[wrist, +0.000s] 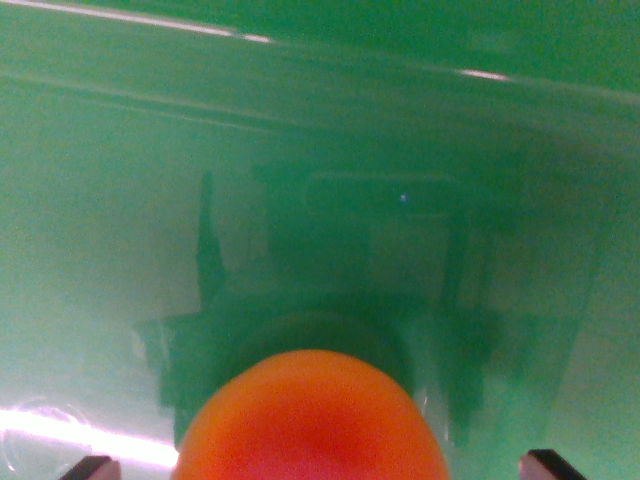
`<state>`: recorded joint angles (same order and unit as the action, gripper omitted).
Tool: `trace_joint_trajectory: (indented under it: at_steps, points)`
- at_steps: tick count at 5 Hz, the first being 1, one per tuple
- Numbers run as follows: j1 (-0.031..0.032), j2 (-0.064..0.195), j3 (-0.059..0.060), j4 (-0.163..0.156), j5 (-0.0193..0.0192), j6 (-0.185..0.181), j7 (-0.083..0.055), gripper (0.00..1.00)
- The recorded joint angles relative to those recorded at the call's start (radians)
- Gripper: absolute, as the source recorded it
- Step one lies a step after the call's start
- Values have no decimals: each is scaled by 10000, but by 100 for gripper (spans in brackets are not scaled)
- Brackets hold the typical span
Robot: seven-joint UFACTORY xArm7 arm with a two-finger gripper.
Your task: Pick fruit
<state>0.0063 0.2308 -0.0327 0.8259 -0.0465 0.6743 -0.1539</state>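
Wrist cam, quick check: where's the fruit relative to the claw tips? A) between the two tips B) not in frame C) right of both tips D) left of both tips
A: the orange fruit fills the bottom centre, with one dark tip at the wrist view's lower left and the other at its lower right, so the claw stands open around it over the green surface.

No readable text, labels, brands or numbers anywhere in the wrist view. Green surface (120,200) is plain and glossy; orange fruit (312,420) carries no sticker that shows, though it's blurred, so fine print could be lost.
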Motion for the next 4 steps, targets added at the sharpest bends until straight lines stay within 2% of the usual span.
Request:
trace_joint_trajectory:
  at_steps: [2, 3, 4]
  points:
    - [2, 30, -3, -79, -8, -97, -13, 0]
    - [3, 41, -4, -108, -11, -133, -18, 100]
    - [3, 41, -4, -108, -11, -133, -18, 100]
